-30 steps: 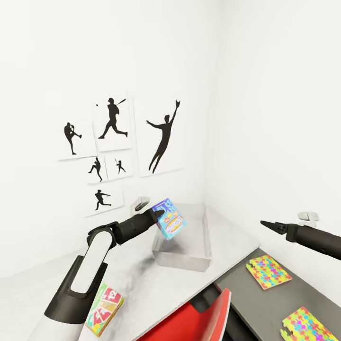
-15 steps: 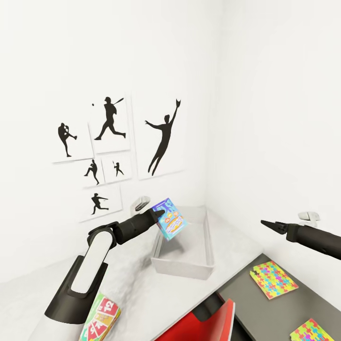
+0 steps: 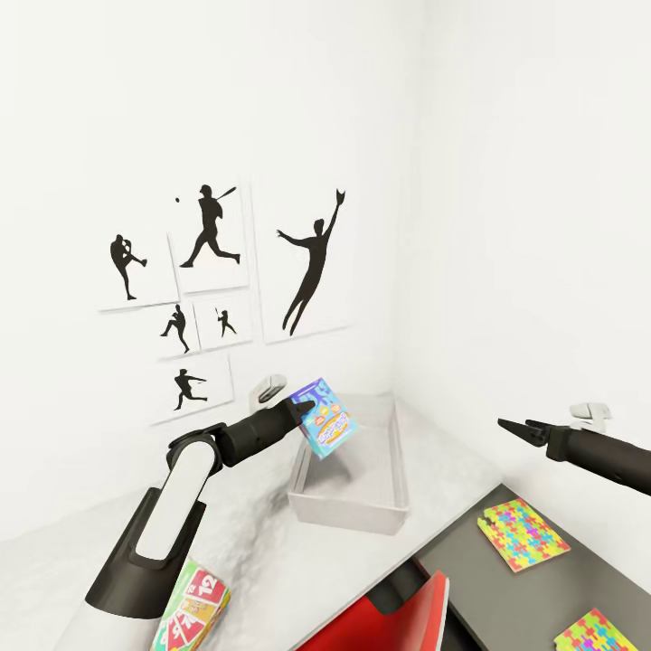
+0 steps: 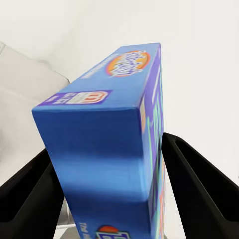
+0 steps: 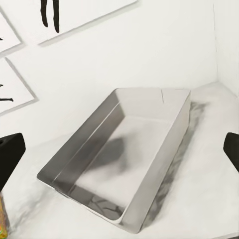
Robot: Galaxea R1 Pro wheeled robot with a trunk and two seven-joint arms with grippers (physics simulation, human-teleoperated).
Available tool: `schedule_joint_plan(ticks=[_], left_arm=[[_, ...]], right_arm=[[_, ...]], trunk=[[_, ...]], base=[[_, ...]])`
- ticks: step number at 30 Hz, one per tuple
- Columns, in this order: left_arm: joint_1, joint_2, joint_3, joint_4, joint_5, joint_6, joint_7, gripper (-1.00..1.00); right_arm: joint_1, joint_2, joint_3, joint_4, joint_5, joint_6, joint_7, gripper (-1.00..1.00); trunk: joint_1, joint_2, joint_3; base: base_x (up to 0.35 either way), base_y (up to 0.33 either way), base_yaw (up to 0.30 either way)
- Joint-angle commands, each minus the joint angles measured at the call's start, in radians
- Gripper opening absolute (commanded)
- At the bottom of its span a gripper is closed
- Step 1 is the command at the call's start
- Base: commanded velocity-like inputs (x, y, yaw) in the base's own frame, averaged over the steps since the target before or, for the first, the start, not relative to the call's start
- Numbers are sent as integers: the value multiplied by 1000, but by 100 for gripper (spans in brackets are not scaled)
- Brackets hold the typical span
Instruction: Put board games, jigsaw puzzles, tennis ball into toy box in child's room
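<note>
Head view: left gripper clamps the blue board game, held tilted above the toy box near the table's far corner. Right gripper hangs empty, whether spread or closed unclear. SKIP-BO box lies at the table's near edge.

The left arm reaches forward from the lower left, elbow bent, and its left gripper clamps a blue board game from both sides, tilted in the air. The right arm extends in from the right edge, its right gripper held level, fingers spread.
</note>
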Motion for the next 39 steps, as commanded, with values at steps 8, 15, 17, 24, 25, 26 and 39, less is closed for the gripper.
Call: schedule_joint_plan(ticks=[8,15,17,24,25,26,39], left_arm=[[0,0,0,-1,10,2,11,-100],[0,0,0,-1,10,2,10,-100],[0,0,0,-1,10,2,10,-100],[0,-1,0,-2,11,2,10,-100],[0,-1,0,-2,11,2,10,-100],[0,-1,0,-2,11,2,9,-100],[-12,1,-11,1,21,53,-146,-100]], right_arm=[[-2,0,1,0,-6,7,-3,100],[-2,-1,3,0,-6,23,-3,100],[-2,-1,3,-1,-6,26,-3,100],[-2,0,3,-1,-6,36,-3,100],[-2,0,3,-1,-6,36,-3,100],[-2,0,3,-1,-6,37,-3,100],[-1,-7,21,1,-16,84,50,100]], trunk=[[0,-1,0],[0,-1,0],[0,-1,0],[0,-1,0],[0,-1,0],[0,-1,0],[0,-1,0]], base=[[0,0,0],[0,0,62],[0,0,169],[0,0,227],[0,0,174],[0,0,140],[0,0,45]])
